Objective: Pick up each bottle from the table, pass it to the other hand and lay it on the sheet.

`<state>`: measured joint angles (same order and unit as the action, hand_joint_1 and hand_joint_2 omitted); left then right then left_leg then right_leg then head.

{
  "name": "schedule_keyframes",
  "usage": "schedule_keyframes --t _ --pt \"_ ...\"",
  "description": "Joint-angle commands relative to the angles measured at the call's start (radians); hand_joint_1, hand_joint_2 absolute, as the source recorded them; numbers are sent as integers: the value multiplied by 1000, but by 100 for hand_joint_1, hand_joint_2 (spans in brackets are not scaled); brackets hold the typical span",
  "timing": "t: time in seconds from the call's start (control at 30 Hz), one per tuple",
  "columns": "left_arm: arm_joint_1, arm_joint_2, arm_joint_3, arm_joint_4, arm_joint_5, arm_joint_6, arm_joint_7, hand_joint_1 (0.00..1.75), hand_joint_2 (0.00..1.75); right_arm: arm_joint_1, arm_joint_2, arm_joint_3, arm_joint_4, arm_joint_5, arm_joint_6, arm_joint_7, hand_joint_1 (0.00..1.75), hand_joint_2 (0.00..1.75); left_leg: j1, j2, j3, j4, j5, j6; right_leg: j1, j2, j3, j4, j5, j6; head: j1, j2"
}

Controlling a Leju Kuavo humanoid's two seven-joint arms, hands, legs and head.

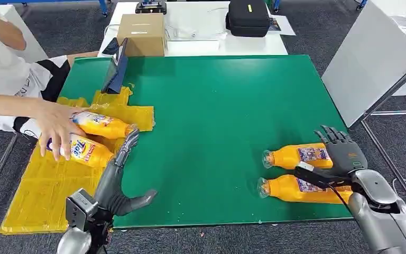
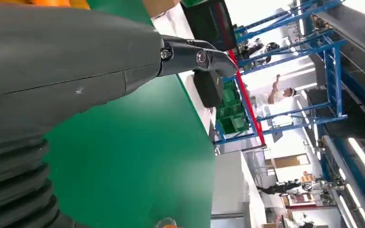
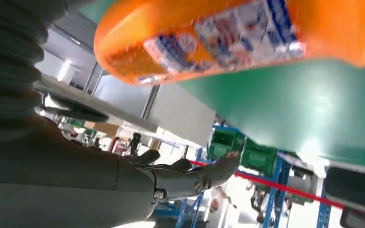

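Bottles (image 1: 296, 155) lay lower right beneath the right hand (image 1: 342, 153), fingers spread, holding nothing; it should wrap one mid-body.

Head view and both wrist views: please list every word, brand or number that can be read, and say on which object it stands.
"Tide": partly readable on the label of the near bottle on the yellow sheet, under a person's hand.
Labels on the two bottles near the right hand: far bottle, near bottle, blurred.
Cardboard box label: too small.
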<state>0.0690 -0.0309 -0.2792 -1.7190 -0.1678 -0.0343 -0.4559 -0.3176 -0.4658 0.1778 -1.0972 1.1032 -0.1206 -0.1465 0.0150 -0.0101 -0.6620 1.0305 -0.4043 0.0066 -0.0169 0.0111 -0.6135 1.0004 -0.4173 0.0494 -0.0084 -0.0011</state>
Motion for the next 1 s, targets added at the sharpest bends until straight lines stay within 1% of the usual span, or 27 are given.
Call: schedule_keyframes --t 0.03,0.07,0.13,0.17,0.27,0.3,0.37,0.4,0.43,0.47,0.5,0.53,0.57,0.6,0.63,0.77,0.8,0.87,0.9,1.0 --pt "-37 7 -16 76 12 -1 -1 0 175 -102 50 67 282 1 10 16 0 175 0 3 9 -3 -2 1 1 1 9 -4 -1 -2 0 0" --pt "-41 6 -16 81 15 -2 1 0 175 -116 57 70 325 8 -1 22 0 175 1 1 6 -2 -1 0 1 0 6 -3 0 -1 0 0" --pt "-47 5 -20 89 19 -3 2 0 175 -139 66 80 389 22 -10 28 0 175 0 2 11 -4 -2 1 1 0 11 -5 -1 -3 0 0" --pt "-49 5 -21 92 21 -3 3 0 175 -151 71 90 420 39 -23 43 0 175 0 2 6 -2 -1 0 1 0 6 -2 0 -2 0 0" --pt "-52 4 -22 94 22 -3 4 0 175 -159 78 98 438 52 -29 54 0 175 0 2 7 -2 -1 0 1 1 7 -3 -1 -2 0 0" --pt "-52 4 -22 94 22 -3 4 0 175 -159 78 98 438 52 -29 54 0 175 0 2 5 -2 -1 0 1 0 5 -2 0 -1 0 0" --pt "-52 4 -22 94 22 -3 4 0 175 -159 78 98 438 52 -29 54 0 175 0 2 10 -3 -2 1 1 0 10 -3 -1 -3 0 0" --pt "-53 4 -23 94 23 -3 5 0 175 -168 84 102 455 63 -35 63 0 175 0 2 7 -2 -1 0 1 0 7 -3 -1 -2 0 0" --pt "-54 4 -24 95 24 -3 6 0 175 -168 88 101 458 65 -37 67 0 175 0 2 10 -2 -2 1 1 0 9 -3 -1 -2 0 0" --pt "-55 2 -26 97 24 -3 7 0 175 -172 98 102 473 76 -46 80 0 175 0 2 7 -2 -1 0 1 0 7 -3 -1 -2 0 0" --pt "-57 1 -28 99 26 -3 8 0 175 -177 108 104 493 82 -50 82 0 175 1 2 9 -2 -1 1 1 0 8 -3 -1 -2 0 0" --pt "-57 1 -28 99 26 -4 8 0 175 -175 111 104 496 83 -51 83 23 175 1 2 6 -1 -1 0 1 0 6 -2 0 -1 0 0" --pt "-57 -1 -29 102 28 -3 10 0 175 -173 118 106 505 91 -67 91 58 175 1 2 9 -2 -1 1 1 0 9 -3 0 -2 0 0" --pt "-56 -1 -29 103 29 -3 11 0 175 -171 121 107 510 95 -74 95 120 175 1 2 11 -3 -1 1 2 0 11 -4 0 -2 0 0" --pt "-56 -2 -28 104 31 -3 13 0 175 -170 126 106 518 97 -82 99 140 175 1 1 9 -2 -1 0 1 -1 9 -3 0 -2 0 0" --pt "-52 -3 -27 112 38 -2 18 0 175 -174 135 109 549 122 -118 104 155 175 0 1 12 -3 -1 1 1 -1 12 -4 -1 -3 0 0" --pt "-51 -3 -26 114 39 -1 19 0 175 -172 135 110 547 126 -125 104 162 175 1 0 8 -2 0 1 1 -1 9 -2 0 -2 1 0" --pt "-51 -3 -25 115 42 -1 19 0 175 -170 134 115 543 140 -139 109 171 175 1 1 13 -3 -1 1 2 -2 14 -5 -1 -3 0 0" --pt "-51 -3 -25 115 42 -1 19 0 175 -170 134 115 543 140 -139 109 171 175 1 1 11 -2 -1 1 1 -1 12 -3 -1 -2 0 0" --pt "-51 -3 -25 115 42 -1 19 0 175 -170 134 115 543 140 -139 109 171 175 1 0 13 -3 -1 1 2 -2 14 -4 -1 -2 0 0"
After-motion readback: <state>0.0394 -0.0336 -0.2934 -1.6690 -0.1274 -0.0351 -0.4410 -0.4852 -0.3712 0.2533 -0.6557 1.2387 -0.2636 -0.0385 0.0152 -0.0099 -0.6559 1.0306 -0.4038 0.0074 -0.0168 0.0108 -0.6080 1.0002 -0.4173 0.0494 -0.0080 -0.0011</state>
